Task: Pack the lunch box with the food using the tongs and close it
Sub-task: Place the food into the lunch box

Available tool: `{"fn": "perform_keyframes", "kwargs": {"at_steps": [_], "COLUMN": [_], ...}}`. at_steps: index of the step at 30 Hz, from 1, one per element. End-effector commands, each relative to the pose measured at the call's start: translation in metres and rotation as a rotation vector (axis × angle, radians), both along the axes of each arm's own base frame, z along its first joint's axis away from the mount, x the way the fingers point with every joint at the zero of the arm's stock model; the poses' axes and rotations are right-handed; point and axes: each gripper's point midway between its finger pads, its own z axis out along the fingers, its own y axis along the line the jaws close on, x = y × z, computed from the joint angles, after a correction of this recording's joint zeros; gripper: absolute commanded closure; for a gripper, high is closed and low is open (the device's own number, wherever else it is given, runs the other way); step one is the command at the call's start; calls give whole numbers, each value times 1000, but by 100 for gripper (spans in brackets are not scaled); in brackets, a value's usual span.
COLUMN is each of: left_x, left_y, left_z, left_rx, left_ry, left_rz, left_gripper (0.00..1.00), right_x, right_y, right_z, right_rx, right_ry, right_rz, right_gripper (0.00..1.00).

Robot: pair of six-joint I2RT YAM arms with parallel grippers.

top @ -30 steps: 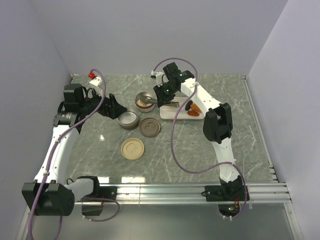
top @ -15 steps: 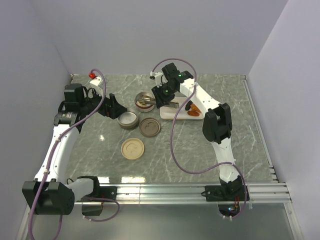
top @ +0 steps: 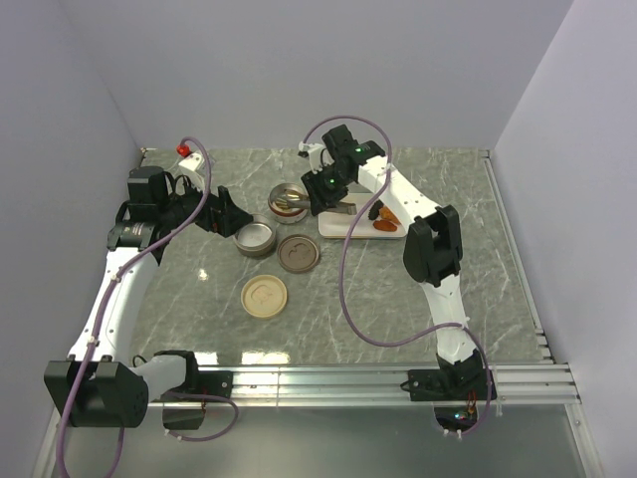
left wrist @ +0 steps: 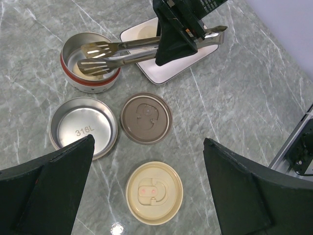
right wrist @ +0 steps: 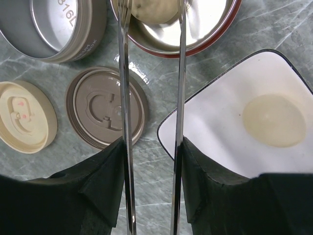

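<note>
My right gripper (right wrist: 151,161) (top: 317,189) holds the silver tongs (right wrist: 126,98) (left wrist: 146,49), one arm against each finger, the arms spread apart. The tong tips hang over the red-rimmed lunch box bowl (right wrist: 205,46) (top: 287,202), where a pale cream ball (right wrist: 155,10) lies. A second pale ball (right wrist: 274,120) rests on the white plate (right wrist: 220,127) (top: 343,227). Orange and red-brown chunks (top: 386,223) and a black lump (top: 375,209) sit at the plate's right end. My left gripper (left wrist: 148,142) (top: 227,214) hangs open and holds nothing, above the lids.
A plain steel tin (left wrist: 83,127) (top: 256,238) stands left of the brown lid (left wrist: 146,118) (top: 299,253). A cream lid (left wrist: 154,192) (top: 264,296) lies nearer the arms. A small red plug (top: 182,149) sits on my left arm's cable.
The right gripper's jaws have widened and the tongs' arms have spread apart over the red-rimmed bowl. The left arm has not moved.
</note>
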Motion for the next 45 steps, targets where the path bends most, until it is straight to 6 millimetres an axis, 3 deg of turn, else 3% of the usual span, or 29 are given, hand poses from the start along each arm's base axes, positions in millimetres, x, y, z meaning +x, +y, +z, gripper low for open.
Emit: {"fn": "perform_keyframes", "kwargs": {"at_steps": [1,9,13,19,25,35,45], "left_x": [5,5,5,5,3,1,-1], "left_y": [-1,-1,-1,-1,0,-1,-1], "left_z": [16,16,16,19,20,21,20], "left_rx": [-5,-7,-7,-7,-3,-4,0], "left_ry": [-50,-47,-47,-50,-57,-57,-54], "left_rz": [-2,-3,-3,-4,-3,-9,-11], "left_gripper": [1,1,1,1,0,1,0], "right_x": [-1,0,4,7,0,-1,-5], "right_y": [4,3,-1,-20,-52,-126,-161], "right_z": [47,58,74,106,121,94,60], "right_rx": [59,74,99,137,129,-44,-217], "right_ry": [-89,-100,-130,-173,-190,-194,-208], "right_rz": [3,-3,-15,-30,-21,11,118], "right_gripper": [47,44,44,44,44,44,43]}}
